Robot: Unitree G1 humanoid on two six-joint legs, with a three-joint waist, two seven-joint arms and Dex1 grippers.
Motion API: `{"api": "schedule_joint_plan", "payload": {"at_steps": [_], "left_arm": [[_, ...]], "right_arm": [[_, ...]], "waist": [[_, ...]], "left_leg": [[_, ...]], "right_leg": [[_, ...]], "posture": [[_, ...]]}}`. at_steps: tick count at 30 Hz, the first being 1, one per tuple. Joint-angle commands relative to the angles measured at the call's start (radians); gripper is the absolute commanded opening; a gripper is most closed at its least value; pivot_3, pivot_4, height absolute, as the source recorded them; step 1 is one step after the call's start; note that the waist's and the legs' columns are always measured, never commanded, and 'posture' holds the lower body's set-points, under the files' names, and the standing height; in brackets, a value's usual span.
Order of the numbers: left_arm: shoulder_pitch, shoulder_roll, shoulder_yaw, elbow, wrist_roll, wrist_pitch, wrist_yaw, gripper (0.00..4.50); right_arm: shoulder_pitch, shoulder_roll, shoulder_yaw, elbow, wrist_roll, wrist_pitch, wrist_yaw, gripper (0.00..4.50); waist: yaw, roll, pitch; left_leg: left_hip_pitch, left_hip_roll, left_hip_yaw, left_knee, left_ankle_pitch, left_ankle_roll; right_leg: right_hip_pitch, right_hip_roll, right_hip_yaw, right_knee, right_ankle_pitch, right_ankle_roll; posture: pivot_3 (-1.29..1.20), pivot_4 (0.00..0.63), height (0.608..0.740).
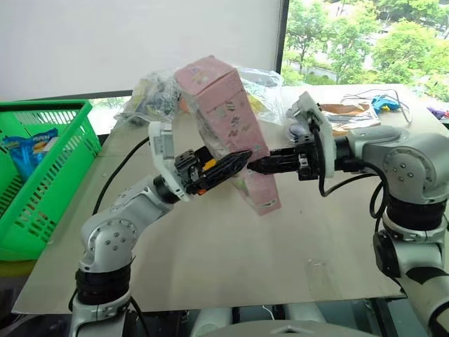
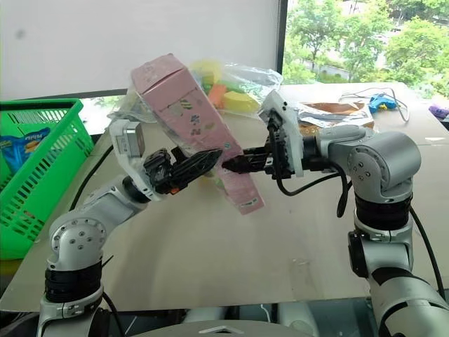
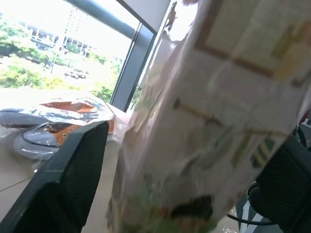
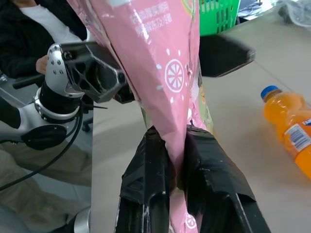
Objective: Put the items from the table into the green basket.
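In the left eye view, the left gripper (image 1: 223, 167) spreads wide around the pink box (image 1: 228, 130) at centre frame, while the right gripper (image 1: 258, 166) pinches its edge; this looks like a handover, so the left must close before the right lets go. The green basket (image 1: 52, 107) waits at far left, cut off. In the left wrist view the box is blurred. In the right wrist view, the orange bottle (image 4: 290, 132) lies on the table (image 4: 243, 141), at the right edge.
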Motion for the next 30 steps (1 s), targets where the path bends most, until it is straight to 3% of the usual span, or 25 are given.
{"api": "schedule_joint_plan", "payload": {"at_steps": [1, 6, 8, 9, 15, 22, 26, 30], "left_arm": [[-0.017, 0.008, 0.006, -0.023, -0.012, -0.008, -0.008, 3.32], [-0.010, 0.015, 0.007, -0.026, -0.004, -0.010, -0.006, 1.04], [-0.008, 0.015, 0.013, -0.024, -0.001, -0.014, 0.002, 1.04], [-0.007, 0.013, 0.019, -0.021, 0.000, -0.018, 0.009, 0.98], [-0.013, 0.028, 0.118, 0.031, 0.019, -0.055, 0.077, 0.98], [-0.138, 0.161, 0.369, 0.261, 0.266, -0.254, 0.272, 0.98], [-0.240, 0.331, 0.458, 0.510, 0.505, -0.475, 0.305, 0.98], [-0.324, 0.538, 0.417, 0.808, 0.751, -0.765, 0.244, 0.98]], "right_arm": [[0.000, 0.005, 0.007, -0.047, 0.061, -0.027, -0.023, 0.00], [0.011, -0.005, 0.021, -0.052, 0.092, -0.077, -0.039, 0.00], [0.025, -0.024, 0.029, -0.061, 0.095, -0.129, -0.029, 0.00], [0.033, -0.032, 0.026, -0.064, 0.103, -0.147, -0.025, 0.99], [0.066, -0.046, 0.009, -0.029, 0.032, -0.319, -0.125, 3.76], [0.053, 0.058, 0.028, -0.028, -0.022, -0.504, -0.273, 3.76], [0.065, 0.135, 0.097, -0.028, -0.084, -0.622, -0.337, 3.76], [0.081, 0.192, 0.141, -0.001, -0.101, -0.680, -0.355, 3.76]], "waist": [[-0.003, 0.000, 0.000], [-0.008, 0.000, 0.000], [-0.009, 0.000, 0.000], [-0.009, 0.000, 0.000], [-0.009, -0.001, 0.000], [-0.005, -0.002, -0.001], [-0.001, -0.005, -0.003], [0.014, -0.011, -0.006]], "left_leg": [[0.000, 0.000, 0.000, 0.000, 0.000, 0.000], [0.000, 0.000, 0.000, 0.000, 0.000, 0.000], [0.000, 0.000, 0.000, 0.000, 0.000, 0.000], [0.000, 0.000, 0.000, 0.000, 0.000, 0.000], [0.000, 0.000, 0.000, 0.000, 0.000, 0.000], [0.001, 0.004, -0.002, 0.000, 0.002, -0.003], [0.001, 0.003, -0.003, -0.002, 0.002, -0.003], [0.000, 0.001, -0.003, -0.005, 0.004, -0.007]], "right_leg": [[0.000, 0.000, 0.000, 0.000, 0.000, 0.000], [0.000, 0.001, 0.000, 0.000, 0.000, 0.000], [0.000, 0.001, 0.000, 0.000, 0.000, 0.000], [0.000, 0.001, 0.000, 0.000, 0.000, 0.000], [0.000, 0.002, 0.001, 0.000, 0.000, 0.000], [0.000, 0.007, 0.000, 0.001, 0.001, -0.001], [-0.001, 0.007, -0.001, 0.001, 0.001, -0.002], [-0.002, 0.004, -0.002, 0.000, 0.001, -0.002]], "posture": [[-0.04, 0.000, 0.740], [-0.04, 0.000, 0.740], [-0.04, 0.000, 0.740], [-0.04, 0.000, 0.740], [-0.03, 0.000, 0.740], [0.03, 0.000, 0.740], [0.06, 0.000, 0.740], [0.07, 0.000, 0.740]]}}
